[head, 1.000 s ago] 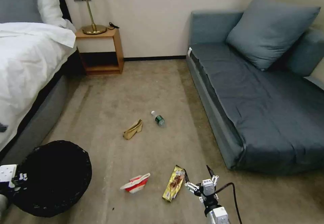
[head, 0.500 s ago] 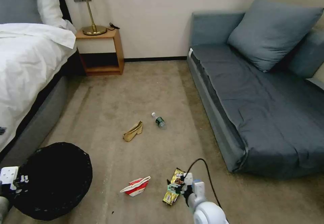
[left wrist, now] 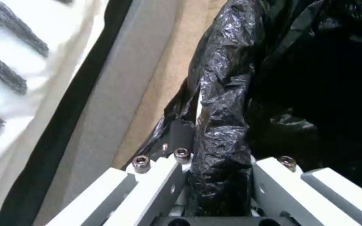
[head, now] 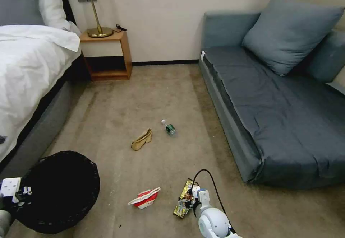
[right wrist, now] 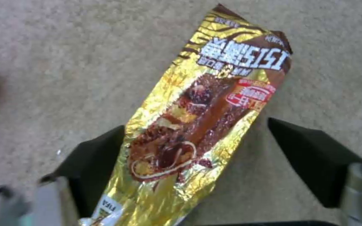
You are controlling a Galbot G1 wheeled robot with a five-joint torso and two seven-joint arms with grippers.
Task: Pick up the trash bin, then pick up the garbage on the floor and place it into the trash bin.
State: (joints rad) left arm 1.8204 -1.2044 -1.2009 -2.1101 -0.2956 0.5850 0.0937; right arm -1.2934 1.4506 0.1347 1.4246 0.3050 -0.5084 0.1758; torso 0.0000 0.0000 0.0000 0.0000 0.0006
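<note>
right gripper (right wrist: 195, 150) wide open, straddling the snack wrapper (right wrist: 206, 116) | left gripper (left wrist: 214, 175) clamped on trash bin (head: 59, 191) rim

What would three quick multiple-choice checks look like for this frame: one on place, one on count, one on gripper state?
1. Where is the right gripper?
A. over the gold snack wrapper
B. over the clear bottle
C. inside the trash bin

2. How many litter items lie on the carpet?
A. two
B. four
C. six

3. What is the left gripper doing?
A. hanging open above the bed
B. shut on the trash bin's bagged rim
C. holding the red-and-white carton

Answers:
1. A, since the right wrist view shows the wrapper lying between the open black fingers.
2. B, since the head view shows the carton, wrapper, tan paper bag and bottle.
3. B, since the left wrist view shows crinkly black plastic pinched between its white fingers.
</note>
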